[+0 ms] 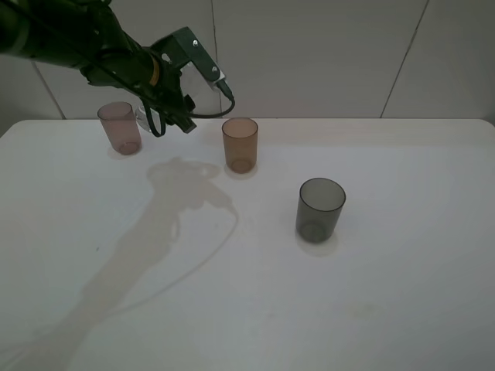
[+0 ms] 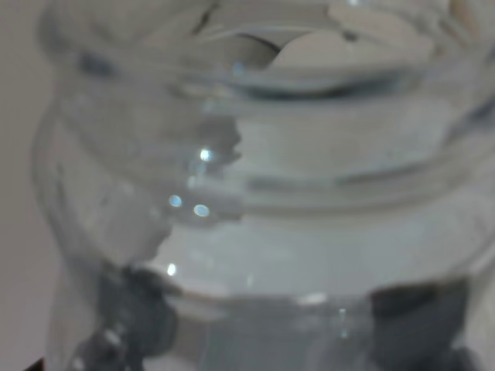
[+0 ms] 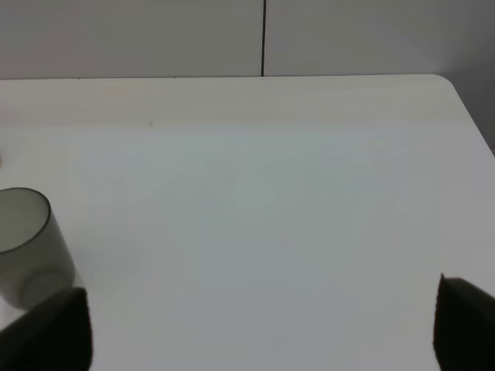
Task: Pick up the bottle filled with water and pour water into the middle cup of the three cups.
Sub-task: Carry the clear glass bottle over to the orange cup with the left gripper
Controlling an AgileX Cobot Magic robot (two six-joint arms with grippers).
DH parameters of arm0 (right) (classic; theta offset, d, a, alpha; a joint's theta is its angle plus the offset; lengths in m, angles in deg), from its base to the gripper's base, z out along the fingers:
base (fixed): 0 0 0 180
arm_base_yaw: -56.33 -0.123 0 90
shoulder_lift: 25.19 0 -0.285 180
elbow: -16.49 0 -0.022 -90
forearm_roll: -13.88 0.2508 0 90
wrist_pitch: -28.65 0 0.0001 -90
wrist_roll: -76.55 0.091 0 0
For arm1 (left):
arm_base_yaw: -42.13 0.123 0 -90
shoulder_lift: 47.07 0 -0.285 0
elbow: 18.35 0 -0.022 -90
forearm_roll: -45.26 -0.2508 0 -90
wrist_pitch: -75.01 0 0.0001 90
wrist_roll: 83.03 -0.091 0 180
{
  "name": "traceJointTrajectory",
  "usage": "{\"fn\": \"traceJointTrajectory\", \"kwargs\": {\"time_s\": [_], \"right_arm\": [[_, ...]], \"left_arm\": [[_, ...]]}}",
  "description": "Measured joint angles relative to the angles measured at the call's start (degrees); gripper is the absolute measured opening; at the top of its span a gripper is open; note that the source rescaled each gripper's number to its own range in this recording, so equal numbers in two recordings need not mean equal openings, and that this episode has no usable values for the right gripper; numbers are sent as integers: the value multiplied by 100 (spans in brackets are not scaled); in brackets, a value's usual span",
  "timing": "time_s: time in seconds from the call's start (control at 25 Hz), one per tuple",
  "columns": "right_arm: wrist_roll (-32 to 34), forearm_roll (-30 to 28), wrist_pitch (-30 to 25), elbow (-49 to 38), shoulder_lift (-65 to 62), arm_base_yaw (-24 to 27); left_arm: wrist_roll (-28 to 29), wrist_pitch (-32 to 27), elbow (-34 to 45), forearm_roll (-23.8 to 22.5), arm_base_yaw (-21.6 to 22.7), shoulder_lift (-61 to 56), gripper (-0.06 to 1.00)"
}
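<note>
Holding the bottle [image 2: 255,193] pinched in my left gripper [image 2: 274,325] between the mauve cup [image 1: 120,127] and the middle cup [image 1: 240,144], I judge its neck must next travel over the middle rim, then tilt.

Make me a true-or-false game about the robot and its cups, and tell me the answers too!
1. The mauve cup, orange cup and grey cup all stand upright on the table. True.
2. The right fingers are holding the grey cup. False: they are wide open with nothing between them, and the grey cup stands off to one side.
3. The left fingers are gripping the bottle. True.
4. The orange cup has tipped over. False: it stands upright.
5. The bottle is above the grey cup. False: it is held up between the mauve and orange cups.
</note>
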Motion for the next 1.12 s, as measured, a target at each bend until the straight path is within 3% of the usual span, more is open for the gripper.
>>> {"fn": "traceJointTrajectory", "kwargs": {"time_s": [0.24,0.36,0.6,1.12], "right_arm": [[0,0,0,0,0,0],[0,0,0,0,0,0],[0,0,0,0,0,0],[0,-34,0,0,0,0]], "left_arm": [[-6,-6,-182,-214,-57,304,2],[-174,-308,-324,-240,-89,387,2],[-915,-1129,-704,-322,-262,560,2],[-2440,-1814,-808,-71,-459,587,2]]}}
